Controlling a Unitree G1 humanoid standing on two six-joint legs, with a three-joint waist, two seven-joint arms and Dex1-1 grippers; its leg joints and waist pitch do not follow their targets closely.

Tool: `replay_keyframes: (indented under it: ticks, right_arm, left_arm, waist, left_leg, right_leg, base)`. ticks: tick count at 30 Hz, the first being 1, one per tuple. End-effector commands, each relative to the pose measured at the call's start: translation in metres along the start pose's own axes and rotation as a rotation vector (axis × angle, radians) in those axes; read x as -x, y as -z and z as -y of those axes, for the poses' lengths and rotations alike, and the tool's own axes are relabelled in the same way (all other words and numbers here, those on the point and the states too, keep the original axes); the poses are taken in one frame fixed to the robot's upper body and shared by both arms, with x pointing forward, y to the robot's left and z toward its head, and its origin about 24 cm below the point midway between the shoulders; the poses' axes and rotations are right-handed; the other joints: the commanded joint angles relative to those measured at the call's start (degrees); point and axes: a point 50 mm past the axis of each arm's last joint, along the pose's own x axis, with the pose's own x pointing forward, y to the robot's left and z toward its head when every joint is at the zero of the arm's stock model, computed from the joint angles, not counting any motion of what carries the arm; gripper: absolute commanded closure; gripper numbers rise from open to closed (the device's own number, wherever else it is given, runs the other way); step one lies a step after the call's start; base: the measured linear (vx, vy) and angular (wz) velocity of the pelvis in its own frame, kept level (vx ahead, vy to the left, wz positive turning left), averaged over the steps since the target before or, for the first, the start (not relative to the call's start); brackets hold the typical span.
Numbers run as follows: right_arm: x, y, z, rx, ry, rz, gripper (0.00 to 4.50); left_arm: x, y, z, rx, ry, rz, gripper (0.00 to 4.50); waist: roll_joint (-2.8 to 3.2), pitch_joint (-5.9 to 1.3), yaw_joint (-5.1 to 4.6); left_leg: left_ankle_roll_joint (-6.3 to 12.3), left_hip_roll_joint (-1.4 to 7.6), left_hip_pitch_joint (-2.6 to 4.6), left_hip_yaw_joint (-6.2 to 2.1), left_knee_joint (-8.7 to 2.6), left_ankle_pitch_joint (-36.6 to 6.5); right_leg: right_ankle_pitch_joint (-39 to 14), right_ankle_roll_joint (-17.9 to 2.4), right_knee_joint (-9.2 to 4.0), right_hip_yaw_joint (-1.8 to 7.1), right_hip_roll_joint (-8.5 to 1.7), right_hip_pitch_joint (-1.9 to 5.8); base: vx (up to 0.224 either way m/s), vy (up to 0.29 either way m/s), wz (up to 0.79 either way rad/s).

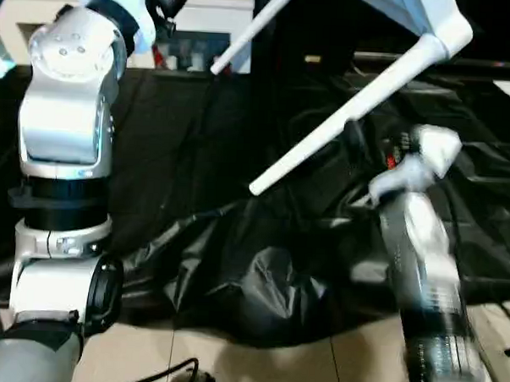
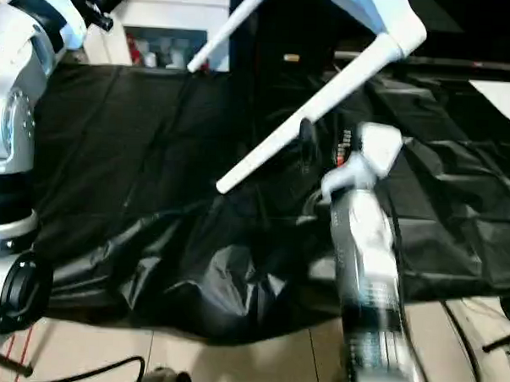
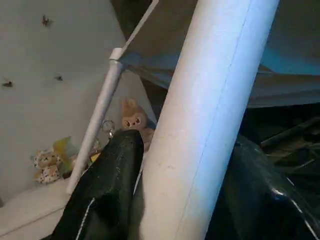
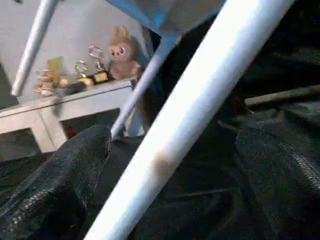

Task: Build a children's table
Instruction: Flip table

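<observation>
Three white legs (image 1: pixel 352 106) fixed in tabletop (image 1: pixel 407 11) corner sockets, table held tilted in air above black sheet (image 1: pixel 197 155). Nearer leg's long axis slants from socket at upper right down to free tip at lower left; farther legs run parallel. Left gripper (image 3: pixel 175 200): black fingers (image 3: pixel 107 190) flank one leg closely, clasping it. Right gripper (image 4: pixel 165 165) spread wide, leg passing between fingers (image 4: pixel 60 175), untouched. Plush toys (image 4: pixel 122 52) on white shelf (image 4: pixel 60 107) behind.

White tabletop (image 1: pixel 415 12) tilted at upper right, legs (image 1: pixel 352 106) slanting down-left over crumpled black sheet (image 1: pixel 260 276); silver forearms either side.
</observation>
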Motion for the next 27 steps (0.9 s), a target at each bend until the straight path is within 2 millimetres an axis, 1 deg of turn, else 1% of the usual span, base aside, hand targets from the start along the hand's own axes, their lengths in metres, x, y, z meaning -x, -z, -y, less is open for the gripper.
replay_keyframes:
  ticks: [1, 2, 3, 4, 5, 6, 7, 8, 9, 10, 11, 12, 13, 14, 15, 16, 18, 20, 21, 22, 23, 24, 26, 27]
  right_arm:
    - [-0.011, 0.008, 0.006, 0.009, 0.012, -0.074, 0.0]
    - [-0.013, 0.009, 0.006, 0.011, 0.01, -0.085, 0.0]
    - [-0.024, 0.012, 0.006, 0.01, -0.003, -0.141, 0.0]
    - [-0.024, 0.012, 0.006, 0.01, -0.003, -0.141, 0.0]
    - [-0.025, 0.012, 0.006, 0.006, -0.006, -0.153, 0.0]
    - [-0.029, 0.014, 0.006, -0.002, -0.003, -0.182, 0.0]
    - [-0.035, 0.014, 0.003, -0.03, -0.011, -0.21, 0.0]
    - [-0.037, 0.015, 0.002, -0.041, -0.013, -0.219, 0.0]
    - [-0.04, 0.012, 0.001, -0.041, -0.014, -0.216, 0.0]
    - [-0.042, 0.011, 0.0, -0.039, -0.015, -0.211, 0.0]
    - [-0.045, 0.008, -0.004, -0.083, -0.043, -0.203, 0.18]
    - [-0.045, 0.008, -0.004, -0.083, -0.043, -0.203, 0.18]
    - [-0.049, 0.005, -0.009, -0.118, -0.075, -0.187, 0.29]
    - [-0.052, 0.002, -0.016, -0.161, -0.135, -0.167, 0.36]
    - [-0.053, 0.001, -0.018, -0.169, -0.149, -0.163, 0.36]
    - [-0.054, -0.001, -0.021, -0.174, -0.176, -0.153, 0.54]
    - [-0.055, -0.001, -0.025, -0.196, -0.218, -0.144, 0.75]
    - [-0.055, -0.002, -0.027, -0.205, -0.251, -0.132, 0.84]
    - [-0.055, -0.002, -0.028, -0.21, -0.256, -0.13, 1.03]
    - [-0.055, -0.002, -0.028, -0.209, -0.261, -0.127, 1.03]
    - [-0.055, -0.003, -0.027, -0.212, -0.266, -0.126, 1.11]
    - [-0.055, -0.003, -0.027, -0.214, -0.267, -0.125, 1.18]
    - [-0.056, -0.004, -0.027, -0.216, -0.27, -0.124, 1.41]
    - [-0.056, -0.005, -0.027, -0.217, -0.275, -0.12, 1.45]
  left_arm:
    - [0.001, 0.004, 0.003, 0.059, 0.014, -0.002, 2.21]
    - [0.002, 0.004, 0.003, 0.056, 0.014, -0.003, 2.23]
    - [0.002, 0.005, 0.003, 0.051, 0.015, -0.007, 2.23]
    - [0.002, 0.005, 0.003, 0.051, 0.015, -0.007, 2.24]
    - [0.002, 0.005, 0.003, 0.05, 0.016, -0.008, 2.24]
    - [0.003, 0.005, 0.003, 0.048, 0.017, -0.01, 2.24]
    - [0.003, 0.005, 0.003, 0.046, 0.02, -0.011, 2.24]
    - [0.003, 0.005, 0.003, 0.045, 0.02, -0.011, 2.25]
    - [0.003, 0.005, 0.003, 0.044, 0.021, -0.012, 2.25]
    - [0.004, 0.005, 0.004, 0.044, 0.02, -0.012, 2.25]
    - [0.004, 0.005, 0.004, 0.043, 0.022, -0.014, 2.26]
    - [0.004, 0.005, 0.004, 0.043, 0.022, -0.014, 2.26]
    - [0.005, 0.005, 0.004, 0.042, 0.022, -0.016, 2.26]
    - [0.006, 0.006, 0.004, 0.04, 0.022, -0.021, 2.26]
    - [0.006, 0.006, 0.004, 0.039, 0.022, -0.022, 2.26]
    - [0.007, 0.006, 0.004, 0.04, 0.02, -0.024, 2.28]
    - [0.007, 0.007, 0.004, 0.039, 0.02, -0.027, 2.28]
    - [0.008, 0.007, 0.004, 0.038, 0.02, -0.03, 2.29]
    - [0.008, 0.008, 0.004, 0.038, 0.019, -0.032, 2.3]
    - [0.009, 0.008, 0.004, 0.039, 0.02, -0.033, 2.3]
    - [0.009, 0.008, 0.005, 0.039, 0.019, -0.035, 2.3]
    - [0.009, 0.009, 0.005, 0.039, 0.02, -0.035, 2.3]
    - [0.009, 0.009, 0.005, 0.038, 0.02, -0.037, 2.3]
    - [0.009, 0.01, 0.005, 0.037, 0.02, -0.039, 2.3]
  waist:
    - [-0.45, -4.32, -0.19]
    - [-0.61, -4.55, -0.49]
    - [-0.73, -4.57, -0.51]
    - [-0.63, -4.67, -0.43]
    - [-0.69, -4.54, -0.31]
    - [-0.63, -4.61, -0.27]
    - [-0.64, -4.57, -0.26]
    - [-0.63, -4.54, -0.49]
    - [-0.66, -4.38, -0.42]
    - [-0.6, -4.36, -0.36]
    - [-0.6, -4.32, -0.35]
    - [-0.59, -4.4, -0.38]
    - [-0.69, -4.36, -0.3]
    - [-1.02, -4.44, -0.28]
    - [-0.91, -4.46, -0.24]
    - [-0.84, -4.27, -0.22]
    - [-0.92, -4.45, -0.17]
    - [-0.98, -4.6, -0.14]
    - [-0.98, -4.66, -0.13]
    - [-0.98, -4.7, -0.1]
    - [-0.87, -4.72, -0.07]
    - [-0.89, -4.72, -0.1]
    - [-0.91, -4.64, -0.15]
    - [-0.89, -4.63, -0.2]
  left_leg:
    - [-1.85, 3.05, 3.06, -1.82, -3.83, -13.1]
    - [-0.91, 2.75, 2.69, -1.77, -3.43, -10.2]
    - [0.33, 2.63, 2.47, -1.56, -3.0, -8.2]
    - [0.9, 2.61, 2.49, -1.54, -2.92, -7.5]
    - [2.22, 2.64, 2.31, -1.38, -2.73, -6.4]
    - [2.88, 2.75, 2.44, -1.48, -2.77, -6.3]
    - [3.02, 2.78, 2.49, -1.43, -2.74, -6.6]
    - [2.93, 2.79, 2.44, -1.46, -2.76, -7.6]
    - [2.71, 2.99, 2.54, -1.39, -2.85, -8.6]
    - [2.46, 3.07, 2.66, -1.43, -2.95, -9.1]
    - [2.2, 3.14, 2.75, -1.41, -3.01, -9.6]
    - [2.17, 3.16, 2.73, -1.44, -2.98, -9.5]
    - [2.25, 3.17, 2.76, -1.37, -3.01, -9.8]
    - [2.39, 3.22, 2.69, -1.36, -2.99, -9.7]
    - [2.65, 3.17, 2.62, -1.37, -2.91, -9.8]
    - [3.01, 3.22, 2.52, -1.37, -2.98, -9.5]
    - [3.57, 3.27, 2.51, -1.36, -2.85, -8.1]
    - [4.42, 3.21, 2.43, -1.34, -2.63, -6.4]
    - [4.93, 3.19, 2.41, -1.3, -2.5, -5.5]
    - [5.12, 3.2, 2.39, -1.31, -2.45, -5.2]
    - [5.36, 3.23, 2.43, -1.28, -2.39, -5.1]
    - [5.49, 3.25, 2.38, -1.3, -2.36, -5.0]
    - [5.41, 3.24, 2.37, -1.27, -2.37, -5.6]
    - [5.24, 3.22, 2.32, -1.27, -2.39, -6.0]
  right_leg:
    - [0.3, -10.6, -4.38, 1.64, -3.56, 0.59]
    - [4.0, -11.8, -3.85, 1.48, -3.46, 0.97]
    - [6.6, -12.7, -3.59, 1.47, -3.4, 0.96]
    - [7.3, -13.2, -3.52, 1.38, -3.42, 1.05]
    - [8.7, -13.3, -3.44, 1.49, -3.32, 0.98]
    - [8.3, -13.8, -3.39, 1.32, -3.41, 1.0]
    - [7.8, -14.0, -3.46, 1.31, -3.38, 0.96]
    - [6.2, -14.8, -3.49, 1.26, -3.42, 1.03]
    - [4.5, -15.0, -3.62, 1.32, -3.45, 0.83]
    - [3.7, -15.1, -3.7, 1.29, -3.45, 0.8]
    - [3.1, -15.0, -3.7, 1.32, -3.39, 0.76]
    - [3.4, -15.1, -3.58, 1.33, -3.39, 0.82]
    - [3.5, -15.1, -3.62, 1.36, -3.45, 0.78]
    - [3.8, -15.3, -3.55, 1.29, -3.53, 0.89]
    - [3.9, -15.5, -3.49, 1.28, -3.61, 0.93]
    - [3.5, -15.6, -3.6, 1.29, -3.59, 0.82]
    - [5.1, -15.9, -3.35, 1.23, -3.58, 0.89]
    - [7.1, -16.4, -3.08, 1.15, -3.52, 0.94]
    - [8.1, -16.6, -2.93, 1.13, -3.47, 0.87]
    - [8.4, -16.8, -2.88, 1.1, -3.5, 0.86]
    - [8.5, -17.1, -2.87, 1.06, -3.48, 0.76]
    - [8.6, -17.3, -2.83, 1.0, -3.47, 0.78]
    - [7.6, -17.4, -2.89, 1.02, -3.5, 0.73]
    - [7.1, -17.4, -2.93, 1.02, -3.57, 0.78]
  base:
    - [0.0, 0.0, 0.0]
    - [0.0, 0.0, 0.0]
    - [0.0, 0.0, 0.0]
    - [0.0, 0.0, 0.0]
    - [0.0, 0.0, 0.0]
    - [0.0, 0.0, 0.0]
    - [0.0, 0.0, 0.0]
    - [0.0, 0.0, 0.0]
    - [0.0, 0.0, 0.0]
    - [0.0, 0.0, 0.0]
    - [0.0, 0.0, 0.0]
    - [0.0, 0.0, 0.0]
    - [0.0, 0.0, 0.0]
    - [0.0, 0.0, 0.0]
    - [0.0, 0.0, 0.0]
    - [0.0, 0.0, 0.0]
    - [0.0, 0.0, 0.0]
    - [0.0, 0.0, 0.0]
    - [0.0, 0.0, 0.0]
    - [0.0, 0.0, 0.0]
    - [0.0, 0.0, 0.0]
    - [0.0, 0.0, 0.0]
    - [0.0, 0.0, 0.0]
    - [0.0, 0.0, 0.0]
